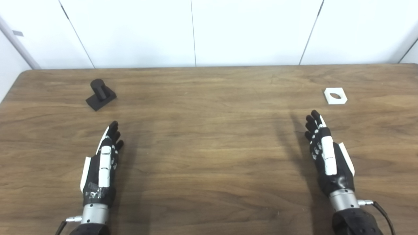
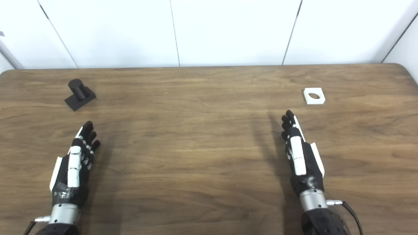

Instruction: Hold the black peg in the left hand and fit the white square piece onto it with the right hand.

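A black peg [image 1: 99,93], a short cylinder on a square black base, stands at the far left of the wooden table [image 1: 209,130]. The white square piece [image 1: 335,96], with a round hole in its middle, lies flat at the far right. My left hand [image 1: 104,160] hovers over the near left with fingers stretched out and open, pointing toward the peg, a hand's length short of it. My right hand [image 1: 326,153] is open too, fingers straight, just near-left of the white piece and not touching it. Neither hand holds anything.
White wall panels [image 1: 196,32] rise behind the table's far edge. The table's rounded far corners show at left and right. Both hands cast shadows on the wood beside them.
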Robot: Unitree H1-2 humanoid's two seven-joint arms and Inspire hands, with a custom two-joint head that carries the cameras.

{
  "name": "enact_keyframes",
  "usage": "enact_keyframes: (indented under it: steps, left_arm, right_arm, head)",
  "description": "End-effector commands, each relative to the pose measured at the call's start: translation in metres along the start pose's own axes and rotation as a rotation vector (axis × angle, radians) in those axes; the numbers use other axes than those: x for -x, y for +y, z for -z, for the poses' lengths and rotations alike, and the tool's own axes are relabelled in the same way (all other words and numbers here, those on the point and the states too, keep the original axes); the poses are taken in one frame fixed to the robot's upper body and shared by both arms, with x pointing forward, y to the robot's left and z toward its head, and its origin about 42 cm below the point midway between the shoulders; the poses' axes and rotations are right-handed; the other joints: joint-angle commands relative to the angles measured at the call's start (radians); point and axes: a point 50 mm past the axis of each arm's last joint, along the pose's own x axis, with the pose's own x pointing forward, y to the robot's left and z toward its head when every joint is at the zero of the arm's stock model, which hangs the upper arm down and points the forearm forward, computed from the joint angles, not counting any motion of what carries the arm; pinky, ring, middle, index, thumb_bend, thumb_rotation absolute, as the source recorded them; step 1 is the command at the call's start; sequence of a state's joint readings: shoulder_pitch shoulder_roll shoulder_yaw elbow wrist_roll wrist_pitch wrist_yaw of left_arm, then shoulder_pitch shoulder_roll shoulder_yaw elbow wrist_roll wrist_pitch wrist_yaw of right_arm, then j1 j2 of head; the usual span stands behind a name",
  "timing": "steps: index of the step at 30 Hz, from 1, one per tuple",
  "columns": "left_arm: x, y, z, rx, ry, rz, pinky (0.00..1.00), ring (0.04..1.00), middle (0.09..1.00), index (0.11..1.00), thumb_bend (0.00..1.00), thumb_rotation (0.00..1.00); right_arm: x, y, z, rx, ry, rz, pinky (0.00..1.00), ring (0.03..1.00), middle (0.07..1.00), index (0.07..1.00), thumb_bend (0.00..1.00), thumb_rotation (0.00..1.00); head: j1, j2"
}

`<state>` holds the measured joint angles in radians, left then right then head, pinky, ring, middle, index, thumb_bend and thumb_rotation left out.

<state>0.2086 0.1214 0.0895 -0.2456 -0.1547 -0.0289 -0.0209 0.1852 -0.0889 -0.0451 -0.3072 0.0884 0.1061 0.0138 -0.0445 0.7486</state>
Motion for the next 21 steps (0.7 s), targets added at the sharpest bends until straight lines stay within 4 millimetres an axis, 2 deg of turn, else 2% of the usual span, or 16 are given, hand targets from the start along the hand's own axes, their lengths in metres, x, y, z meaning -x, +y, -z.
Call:
enact_keyframes:
  steps: [1,10,13,19,21]
  left_arm:
    - [0.0026,-0.0014,-0.0018,-0.003,-0.024,0.005,1.00,1.000,0.998,0.973,0.46,0.97]
    - [0.0037,-0.0020,-0.0034,-0.004,-0.021,0.010,1.00,1.000,1.000,0.978,0.45,0.97]
    - [0.0042,-0.0020,-0.0019,-0.004,-0.021,0.010,1.00,1.000,1.000,0.979,0.45,0.97]
    - [0.0072,-0.0061,0.0004,-0.010,-0.013,-0.001,1.00,1.000,0.991,0.964,0.45,0.96]
    - [0.0091,-0.0084,0.0024,-0.012,-0.016,0.001,1.00,1.000,0.991,0.961,0.44,0.96]
  right_arm:
    - [0.0177,0.0014,0.0037,-0.014,-0.016,0.016,1.00,0.990,0.971,0.967,0.53,1.00]
    - [0.0183,0.0011,0.0046,-0.009,-0.012,0.016,1.00,0.989,0.973,0.971,0.54,1.00]
    - [0.0192,0.0011,0.0049,-0.009,-0.010,0.017,1.00,0.985,0.969,0.969,0.53,1.00]
    - [0.0201,-0.0016,0.0103,-0.003,-0.010,0.012,1.00,0.985,0.980,0.978,0.53,1.00]
    - [0.0218,-0.0033,0.0117,-0.002,-0.003,0.013,1.00,0.987,0.982,0.977,0.52,1.00]
  head:
    - [-0.001,0.001]
    - [-0.005,-0.007]
    - [-0.005,-0.021]
    - [0.045,-0.065]
    - [0.091,-0.097]
